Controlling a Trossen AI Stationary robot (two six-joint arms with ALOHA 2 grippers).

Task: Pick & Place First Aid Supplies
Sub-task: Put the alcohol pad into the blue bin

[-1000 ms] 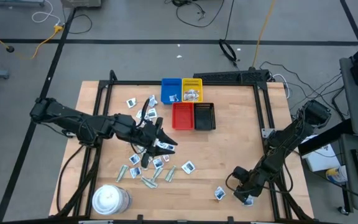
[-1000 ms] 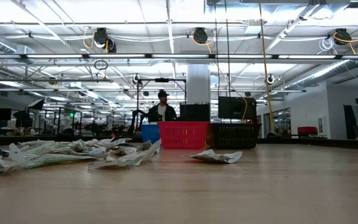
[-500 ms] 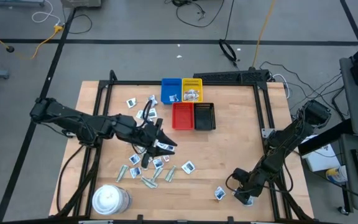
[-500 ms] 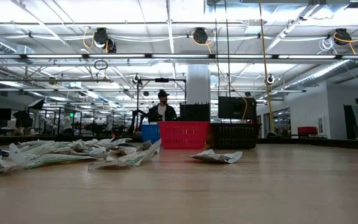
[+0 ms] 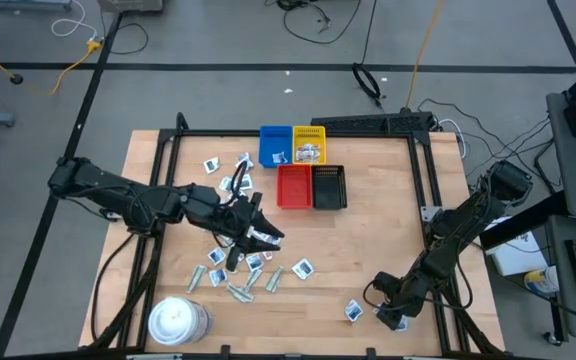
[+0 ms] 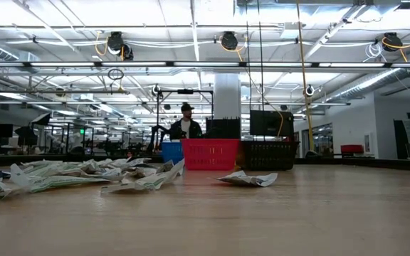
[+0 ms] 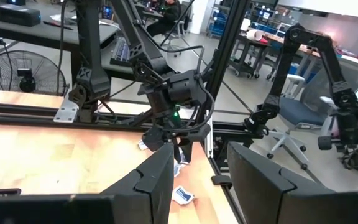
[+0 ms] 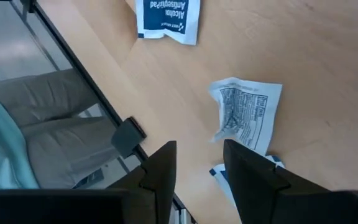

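The first aid supplies are small flat packets strewn over the wooden table [image 5: 368, 240]: a heap [image 5: 238, 268] at the near left, a few [image 5: 230, 172] farther back, one [image 5: 302, 268] alone, and three [image 5: 353, 310] at the near right. My left gripper [image 5: 256, 232] hangs above the heap, pointing level, open, with nothing between its fingers [image 7: 160, 180]. My right gripper [image 5: 396, 318] slants down over the table's near right corner, open. A crumpled white packet [image 8: 247, 118] and a blue-printed one [image 8: 166, 18] lie flat ahead of it. Another packet [image 8: 219, 173] peeks out beside one finger.
Blue [image 5: 274, 145], yellow [image 5: 309, 145], red [image 5: 293, 187] and black [image 5: 329, 187] trays stand at the far middle; the blue and yellow ones hold packets. A round white tub [image 5: 178, 320] sits at the near left. The table's edge [image 8: 86, 68] runs close by my right gripper.
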